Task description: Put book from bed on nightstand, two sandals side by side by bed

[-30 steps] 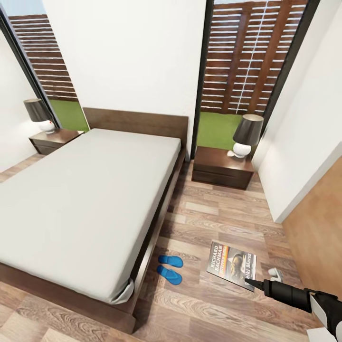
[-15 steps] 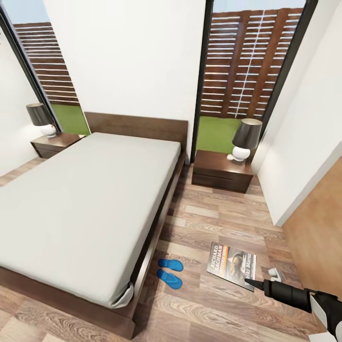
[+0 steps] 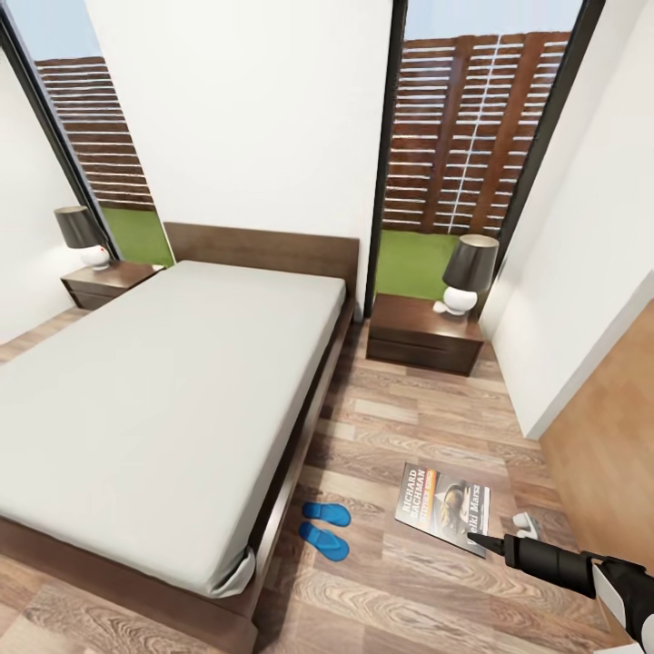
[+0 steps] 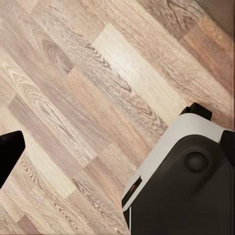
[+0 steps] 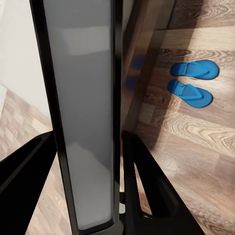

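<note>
Book is off the bed already. The right end effector is clamped on one edge of it, so the cover sticks out flat ahead of the fingers, low over the wooden floor. From the right wrist camera you see it edge-on, a grey slab of pages squeezed between the two black fingers.

The blue sandals sit ahead of that end effector and off to its left, side by side, just beside the bed frame and apart from the book. That half of the job looks done to me.

The nearer nightstand is well ahead of the end effector, against the far wall, with a lamp taking up the back right of its top.

What worries me:
- It's an edge pinch on a thick book, so most of the weight hangs out front. A quick swing or a bump from the base could let it droop or slide out.
- Coming in too low would catch the book on the nightstand's front edge.
- Reaching too deep could knock the lamp.
- Driving forward carelessly could kick the sandals out of line.

As for the left end effector, I can spot both dark fingers over the floor, wide apart, so I can tell it's open.
</note>
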Motion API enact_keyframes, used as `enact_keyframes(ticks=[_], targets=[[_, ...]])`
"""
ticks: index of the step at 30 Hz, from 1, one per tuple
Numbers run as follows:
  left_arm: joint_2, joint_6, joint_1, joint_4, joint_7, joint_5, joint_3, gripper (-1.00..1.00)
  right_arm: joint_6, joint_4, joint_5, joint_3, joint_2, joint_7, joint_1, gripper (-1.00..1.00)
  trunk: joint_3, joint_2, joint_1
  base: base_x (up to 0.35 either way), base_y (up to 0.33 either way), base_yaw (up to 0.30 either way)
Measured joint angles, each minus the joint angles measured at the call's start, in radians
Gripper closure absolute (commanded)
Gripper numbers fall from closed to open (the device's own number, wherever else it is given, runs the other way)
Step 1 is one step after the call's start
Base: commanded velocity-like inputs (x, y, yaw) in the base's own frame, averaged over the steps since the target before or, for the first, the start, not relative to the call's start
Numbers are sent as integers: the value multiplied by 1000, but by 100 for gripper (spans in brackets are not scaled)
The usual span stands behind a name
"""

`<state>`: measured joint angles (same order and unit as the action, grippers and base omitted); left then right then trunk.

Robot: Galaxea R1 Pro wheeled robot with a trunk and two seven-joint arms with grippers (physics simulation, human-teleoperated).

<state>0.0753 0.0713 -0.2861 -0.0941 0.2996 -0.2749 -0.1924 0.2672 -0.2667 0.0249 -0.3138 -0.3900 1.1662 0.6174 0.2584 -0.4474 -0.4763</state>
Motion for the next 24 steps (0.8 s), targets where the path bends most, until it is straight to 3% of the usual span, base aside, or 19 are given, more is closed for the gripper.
enact_keyframes(ticks=[24], targets=[[0,23,1,0,-29,2,2,-100,0,0,0,-1,0,0,0,100,-40,0,0,0,0,0]])
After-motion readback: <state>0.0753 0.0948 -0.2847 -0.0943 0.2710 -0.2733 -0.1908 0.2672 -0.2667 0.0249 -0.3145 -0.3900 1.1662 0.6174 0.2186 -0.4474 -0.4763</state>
